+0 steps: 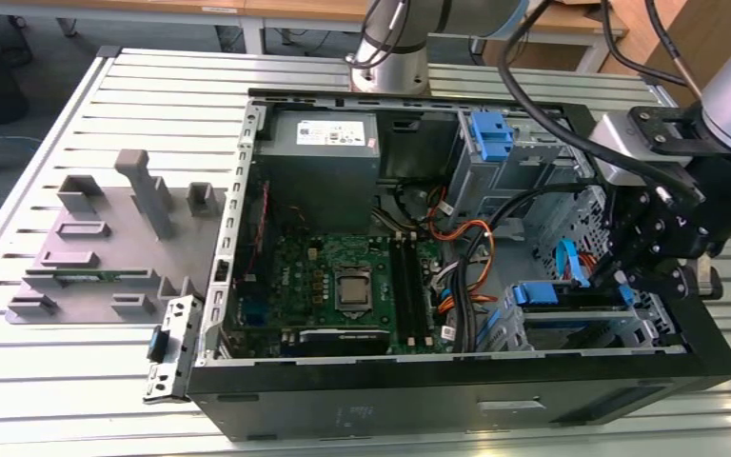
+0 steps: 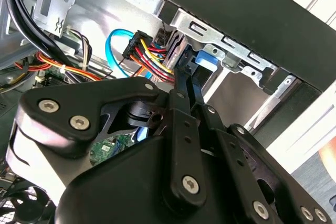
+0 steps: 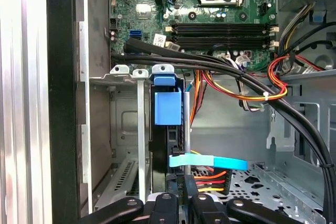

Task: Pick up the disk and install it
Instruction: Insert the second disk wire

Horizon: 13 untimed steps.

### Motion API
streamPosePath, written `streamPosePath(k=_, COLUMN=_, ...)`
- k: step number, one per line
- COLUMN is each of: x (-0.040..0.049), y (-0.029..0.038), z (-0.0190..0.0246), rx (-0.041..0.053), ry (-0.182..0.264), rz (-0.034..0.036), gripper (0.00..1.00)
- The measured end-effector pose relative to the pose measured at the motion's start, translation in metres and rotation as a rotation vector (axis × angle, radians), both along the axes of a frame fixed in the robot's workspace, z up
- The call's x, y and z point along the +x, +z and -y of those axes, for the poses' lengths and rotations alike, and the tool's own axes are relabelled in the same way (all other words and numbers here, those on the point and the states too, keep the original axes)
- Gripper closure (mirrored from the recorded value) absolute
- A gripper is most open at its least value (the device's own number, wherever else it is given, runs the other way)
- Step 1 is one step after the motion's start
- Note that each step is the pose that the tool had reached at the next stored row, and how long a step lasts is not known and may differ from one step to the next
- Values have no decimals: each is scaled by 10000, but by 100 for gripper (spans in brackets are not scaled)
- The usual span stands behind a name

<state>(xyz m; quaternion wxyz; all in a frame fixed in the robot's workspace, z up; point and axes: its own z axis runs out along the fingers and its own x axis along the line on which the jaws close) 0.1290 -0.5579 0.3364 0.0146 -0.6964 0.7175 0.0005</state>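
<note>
The disk stands on edge inside the lower drive cage [image 1: 594, 328] of the open computer case [image 1: 467, 400]. Its blue tab [image 1: 550, 293] faces the motherboard. In the first wrist view that blue tab [image 3: 168, 106] sits at the cage mouth, with the dark drive body [image 3: 160, 153] behind it. My gripper [image 1: 617, 286] reaches down into the cage at the exterior view's right. In the second wrist view its fingers [image 2: 181, 93] run close together to the disk's cable end, and the gripper [image 2: 186, 69] looks shut on the disk's end.
A light-blue flat cable [image 3: 210, 161] and a red-yellow-black wire bundle [image 2: 149, 59] cross close by the cage. Thick black cables [image 3: 220, 69] run over the motherboard [image 1: 340, 276]. A blue bracket [image 1: 490, 133] sits in the upper bay beside the power supply [image 1: 321, 133]. A grey fixture [image 1: 111, 238] lies outside the case.
</note>
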Motion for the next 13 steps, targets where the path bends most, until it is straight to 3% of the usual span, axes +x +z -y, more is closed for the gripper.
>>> streamPosePath(k=13, x=-14, y=-26, z=0, rx=-7, ry=1, rz=15, gripper=84)
